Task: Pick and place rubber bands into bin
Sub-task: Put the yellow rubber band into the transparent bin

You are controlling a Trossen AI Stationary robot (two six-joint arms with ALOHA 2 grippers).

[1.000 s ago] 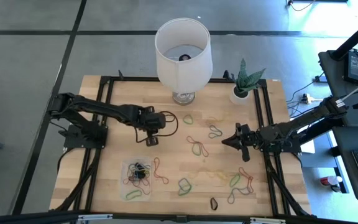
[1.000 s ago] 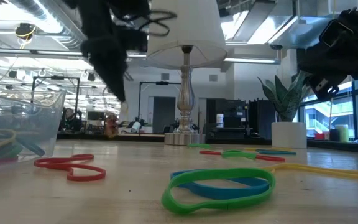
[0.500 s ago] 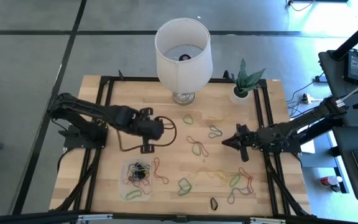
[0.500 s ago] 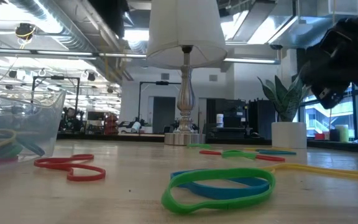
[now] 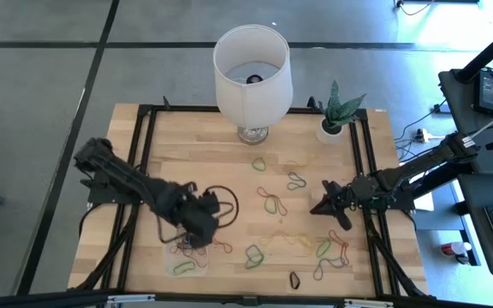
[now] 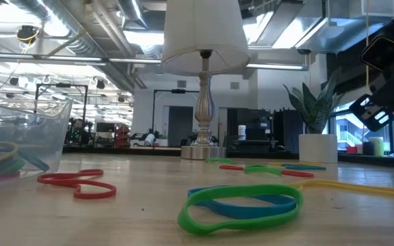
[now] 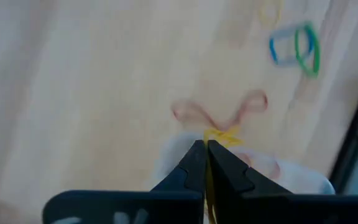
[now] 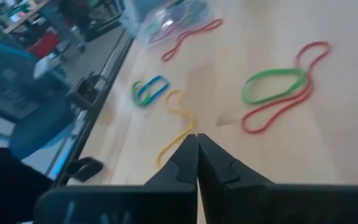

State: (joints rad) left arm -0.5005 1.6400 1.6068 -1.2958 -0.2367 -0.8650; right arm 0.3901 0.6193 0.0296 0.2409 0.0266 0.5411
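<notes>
Pale wood planks with a fine straight grain made up the counter [image 5: 187, 141], framed by black metal rails. On it, the rubber bands [image 5: 271, 204] lay as thin, glossy elastic loops in red, green, orange, yellow and black, spread across the middle and the near right part of the boards; a flattened green-and-blue one [image 6: 240, 205] lay closest to the low camera, with a red figure-eight loop [image 6: 77, 183] beside it. The bin [image 6: 20, 140], a shallow tray of clear plastic with rounded corners, sat near the counter's front-left, several coloured bands already inside it.

Directly above the bin hung the left hand [image 5: 202, 224], its dark tapered fingers [image 7: 194, 168] pressed together on a thin yellow band [image 7: 221, 135]. The right hand [image 5: 319, 207] hovered over the right-centre of the counter near a green and red pair, fingers closed tight with nothing between them.

Farther back stood a lamp [image 5: 252, 73] with a smooth white drum shade and a turned metal stem, and a spiky green plant in a white pot [image 5: 333, 127]. No writing could be read.
</notes>
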